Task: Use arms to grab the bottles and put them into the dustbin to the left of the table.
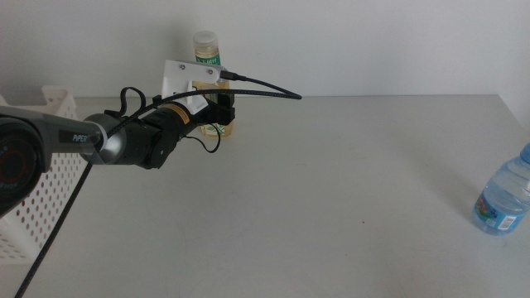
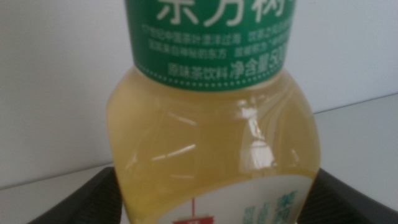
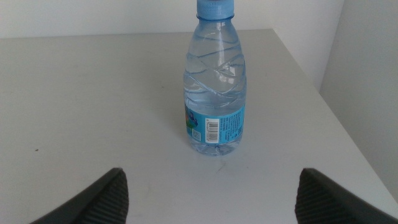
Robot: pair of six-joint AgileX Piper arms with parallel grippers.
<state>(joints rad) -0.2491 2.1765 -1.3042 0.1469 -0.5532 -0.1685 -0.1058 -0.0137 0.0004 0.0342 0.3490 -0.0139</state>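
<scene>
The tea bottle [image 1: 209, 62] stood upright at the far side of the table [image 1: 331, 190], close to the white wall. It had a white cap and a green label. In the left wrist view the tea bottle [image 2: 211, 124] filled most of the picture. Its green label had white Chinese writing, and "500" could be read at the end of one line. The rest was too blurry or cut off at the top. The tea inside was pale yellow. A second white label with a bit of green and red showed low on the bottle, but it was cut off.

The left gripper [image 1: 222, 112] was at the tea bottle, with one dark jaw on each side of its lower part. From the wrist view the jaws looked open around the bottle, not yet squeezing it. In the middle view the arm and its white bracket hid much of the bottle. The arm had white letters on it, too small to read well.

The bin [image 1: 45, 178] sat to the left of the tea bottle, at the table's left edge, partly cut off.

The water bottle [image 1: 505, 199] stood far to the right of the tea bottle, near the table's right edge and cut off there. In the right wrist view the water bottle [image 3: 215, 81] showed a blue cap, a blue label and a barcode. The right gripper [image 3: 208, 199] was spread wide, holding nothing, a little way from it.
</scene>
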